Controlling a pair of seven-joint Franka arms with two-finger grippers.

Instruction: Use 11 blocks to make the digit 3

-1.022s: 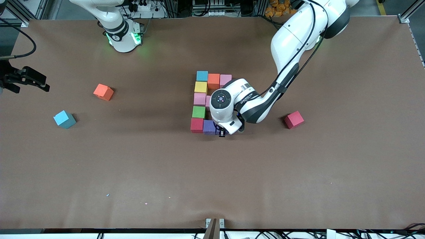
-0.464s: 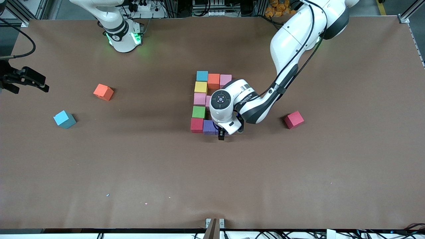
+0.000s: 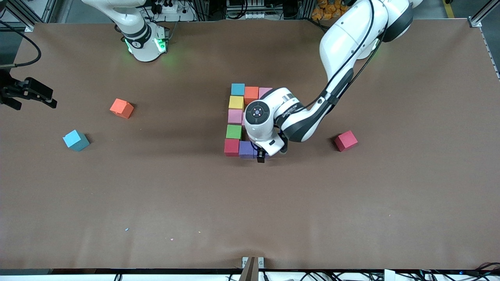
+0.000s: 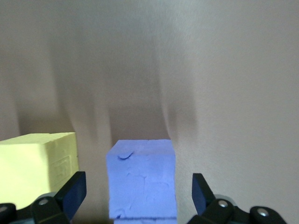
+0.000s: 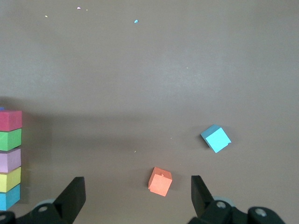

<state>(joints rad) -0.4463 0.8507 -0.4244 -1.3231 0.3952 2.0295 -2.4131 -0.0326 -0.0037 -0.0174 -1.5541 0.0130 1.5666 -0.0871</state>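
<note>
Position: matte blue foam cube (image 4: 142, 179) lies straight between my spread left gripper (image 4: 139, 193) fingers, untouched; right gripper (image 5: 138, 198) waits open over the table's right-arm end

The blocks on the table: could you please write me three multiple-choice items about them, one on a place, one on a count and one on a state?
1. Where does the loose red block lie?
A. toward the left arm's end of the table
B. on top of the digit
C. toward the right arm's end

2. How many loose blocks lie toward the right arm's end?
A. none
B. two
C. four

3. How is the left gripper?
A. open around the blue-purple block
B. shut on the yellow block
C. out of view

Key: 1 A, it sits alone past the digit on that side. 2 B, the orange block and the light blue block. 3 A, its fingers stand clear of the block's sides.
</note>
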